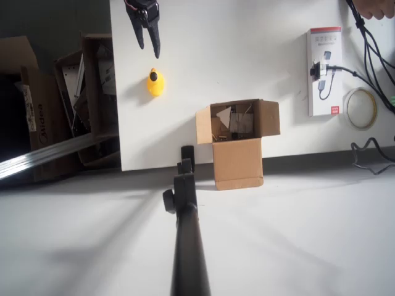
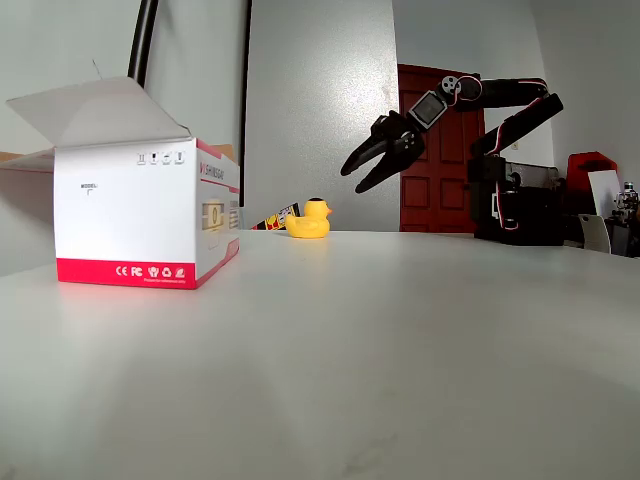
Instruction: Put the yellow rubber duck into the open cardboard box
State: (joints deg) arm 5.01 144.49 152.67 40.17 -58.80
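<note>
Duck (image 1: 155, 83), yellow, sits upright on the white table (image 1: 247, 61) near its left edge in the overhead view, touching nothing. Gripper (image 1: 148, 38) hangs above the table just beyond the duck toward the top edge, jaws spread apart and empty; the fixed view confirms it (image 2: 358, 175) is raised in the air, clear of the duck (image 2: 309, 219). Open cardboard box (image 1: 237, 145) stands at the table's bottom edge in the overhead view, flaps out, papery clutter inside, well apart from the duck with bare table between them. A white and red carton (image 1: 324, 71) lies near the right edge, with a roll of tape (image 1: 361, 108) just beside it and black cables (image 1: 370, 43) running along that edge. A black pole (image 1: 185, 228) rises at the bottom edge, just left of the cardboard box.
</note>
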